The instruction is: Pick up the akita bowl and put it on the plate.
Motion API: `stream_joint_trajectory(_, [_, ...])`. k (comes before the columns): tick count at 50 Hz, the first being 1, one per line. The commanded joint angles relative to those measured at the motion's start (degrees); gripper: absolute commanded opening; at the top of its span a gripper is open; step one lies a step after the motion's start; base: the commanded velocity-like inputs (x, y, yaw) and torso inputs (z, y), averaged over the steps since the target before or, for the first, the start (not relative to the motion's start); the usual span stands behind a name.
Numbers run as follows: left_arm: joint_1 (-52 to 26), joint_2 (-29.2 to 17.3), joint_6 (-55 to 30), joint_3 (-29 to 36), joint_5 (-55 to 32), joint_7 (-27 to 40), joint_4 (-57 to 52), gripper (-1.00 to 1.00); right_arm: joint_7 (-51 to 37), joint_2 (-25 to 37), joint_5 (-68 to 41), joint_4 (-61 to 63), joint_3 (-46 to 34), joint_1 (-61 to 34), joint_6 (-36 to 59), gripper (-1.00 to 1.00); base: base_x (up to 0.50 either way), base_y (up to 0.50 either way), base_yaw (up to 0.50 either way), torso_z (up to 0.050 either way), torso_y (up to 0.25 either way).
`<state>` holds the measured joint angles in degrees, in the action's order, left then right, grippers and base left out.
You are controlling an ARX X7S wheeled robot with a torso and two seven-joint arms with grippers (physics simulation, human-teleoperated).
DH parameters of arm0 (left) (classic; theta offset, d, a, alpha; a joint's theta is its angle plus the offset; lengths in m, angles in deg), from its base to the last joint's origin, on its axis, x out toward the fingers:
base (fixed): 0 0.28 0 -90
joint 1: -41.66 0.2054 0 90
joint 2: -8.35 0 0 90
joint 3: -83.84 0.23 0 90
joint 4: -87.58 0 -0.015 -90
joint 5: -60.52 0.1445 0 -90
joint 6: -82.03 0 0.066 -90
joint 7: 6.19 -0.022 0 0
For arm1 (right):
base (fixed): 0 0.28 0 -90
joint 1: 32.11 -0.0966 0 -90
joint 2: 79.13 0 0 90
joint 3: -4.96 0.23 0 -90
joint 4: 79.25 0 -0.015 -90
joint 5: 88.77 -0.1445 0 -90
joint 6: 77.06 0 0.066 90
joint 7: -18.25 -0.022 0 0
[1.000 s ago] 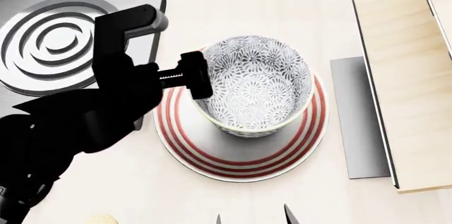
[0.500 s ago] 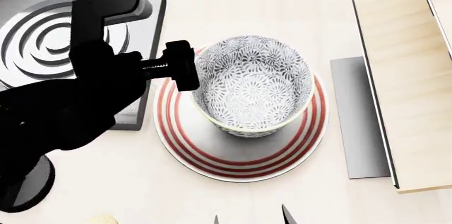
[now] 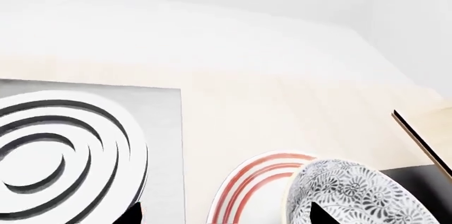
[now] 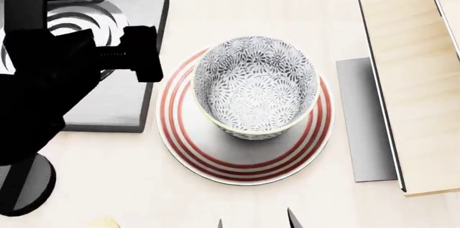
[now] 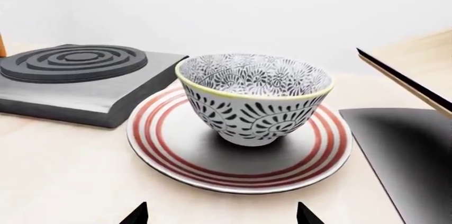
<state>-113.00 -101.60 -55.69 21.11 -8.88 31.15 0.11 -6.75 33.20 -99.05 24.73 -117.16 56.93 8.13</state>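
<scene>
the akita bowl [image 4: 256, 84] sits upright on the plate [image 4: 188, 149], holding nothing, the plate's red rings showing all round its foot. the left gripper [image 4: 137, 58] hangs over the burner [image 4: 129, 106] beside the plate, clear of the bowl; whether its fingers are spread or pressed together cannot be told. the right gripper [image 5: 220, 214] shows two dark fingertips [image 5: 135, 215] spread apart, empty, near the plate's edge.
</scene>
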Motion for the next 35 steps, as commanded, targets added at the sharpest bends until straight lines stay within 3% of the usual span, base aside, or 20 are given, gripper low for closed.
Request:
stream_joint_trajectory(1, [1.10,-5.98,-3.09,-2.51,-3.64,5.86,-11.17,1.00,-0.42,0.42,-0.11,0.77,0.26,0.05,0.40,1.00,0.00,0.00,0.00,0.000,0.000])
stream_joint_trajectory(12, [3.88,-12.87,-4.33,-6.66,-7.78,11.26,-21.50,1.00,-2.03,1.69,0.79,4.40,0.96,0.54,2.44,1.00,0.00,0.00,0.00,0.000,0.000])
stream_joint_trajectory(35, [12.71,-21.77,-1.78,-11.92,-8.88,14.45,-33.68,1.00,-5.16,4.83,3.39,13.82,2.54,1.54,7.43,1.00,0.00,0.00,0.00,0.000,0.000])
